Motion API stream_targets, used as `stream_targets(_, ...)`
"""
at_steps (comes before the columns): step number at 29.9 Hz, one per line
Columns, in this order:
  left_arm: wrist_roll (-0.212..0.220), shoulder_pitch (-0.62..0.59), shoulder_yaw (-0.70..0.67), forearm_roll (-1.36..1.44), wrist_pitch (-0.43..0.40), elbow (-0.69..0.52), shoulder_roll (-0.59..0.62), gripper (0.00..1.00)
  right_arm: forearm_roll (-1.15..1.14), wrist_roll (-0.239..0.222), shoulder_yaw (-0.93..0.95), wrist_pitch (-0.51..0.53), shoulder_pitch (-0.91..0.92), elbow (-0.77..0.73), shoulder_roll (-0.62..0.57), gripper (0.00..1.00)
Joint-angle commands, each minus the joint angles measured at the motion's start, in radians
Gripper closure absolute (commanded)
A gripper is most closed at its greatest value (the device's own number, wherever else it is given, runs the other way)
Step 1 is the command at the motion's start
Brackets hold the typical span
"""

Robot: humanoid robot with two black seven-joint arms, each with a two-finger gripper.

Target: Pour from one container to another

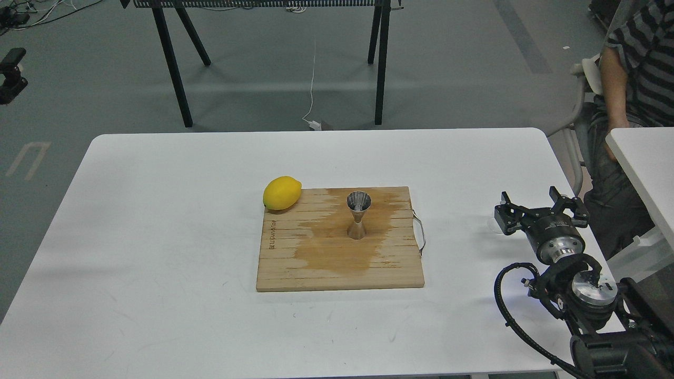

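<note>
- Your right gripper (537,204) hangs over the right side of the white bench (158,210), its fingers (505,202) spread apart and holding nothing.
- The small clear glass cup (491,223) seems to be the faint pale shape just beside that gripper's left side; it is hard to make out.
- If you close without centring on it, you may knock the cup over or push it away.
- The shiny silver hourglass-shaped steel jigger (358,216) stands upright on the wooden cutting board (295,263), well apart from the cup. Its top flares out to a wide, open mouth, and a dark wet-looking patch (337,252) surrounds it.
- The left gripper (10,73) is cut off at the edge; you cannot tell its finger state.
- Whether the cup holds anything is not visible.
</note>
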Motion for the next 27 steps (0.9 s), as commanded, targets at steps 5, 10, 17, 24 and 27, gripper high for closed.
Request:
stream_targets(5,0.001,-0.002,-0.001,0.0,0.0,0.001,-0.005,0.01,-0.014,0.006,-0.088,-0.019,0.174,0.043,-0.003,0.03)
stream_targets(10,-0.001,0.003,-0.001,-0.009,0.0,0.003,-0.021,0.01,-0.062,0.005,-0.137,-0.002,0.303,-0.017,-0.005,0.02)
stream_targets(17,-0.002,0.021,0.002,-0.066,0.0,0.012,-0.092,0.01,-0.151,-0.038,-0.141,0.236,0.409,-0.253,-0.035,0.01)
stream_targets(24,-0.01,0.09,0.002,-0.13,0.0,0.018,-0.224,0.01,-0.151,-0.061,-0.203,0.303,0.441,-0.388,-0.133,0.01)
stream_targets(27,-0.033,0.106,0.002,-0.134,0.0,0.018,-0.278,0.01,-0.151,-0.064,-0.252,0.33,0.438,-0.409,-0.181,0.01)
